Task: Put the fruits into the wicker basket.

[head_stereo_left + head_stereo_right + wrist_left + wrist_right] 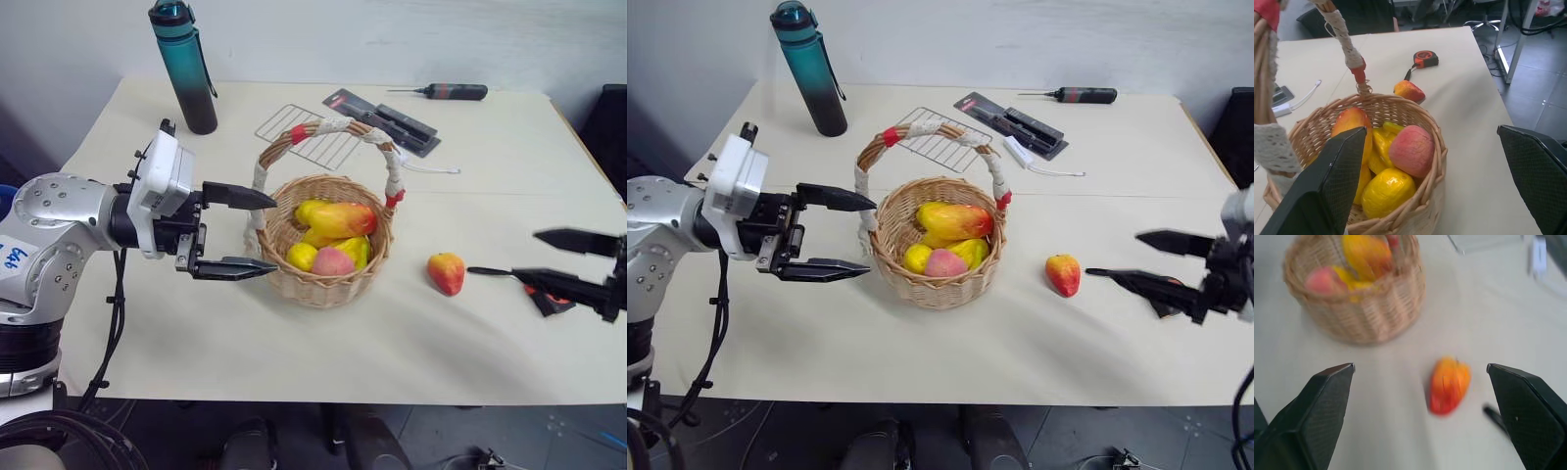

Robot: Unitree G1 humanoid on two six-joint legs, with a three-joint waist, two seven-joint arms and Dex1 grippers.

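fruits sit mostly inside the wicker basket (323, 250) near the table's (294, 362) middle: a pink peach (333, 261), a yellow lemon (302, 257) and a long mango (338, 218). one small orange-red fruit (446, 272) lies on the table to the basket's right, apart from it. the left gripper (245, 232) hovers wide open beside the basket's left rim, holding nothing. the right gripper (554, 259) is wide open and empty, right of the loose fruit. farther back lie a wire rack (312, 135) and a teal bottle (184, 64).
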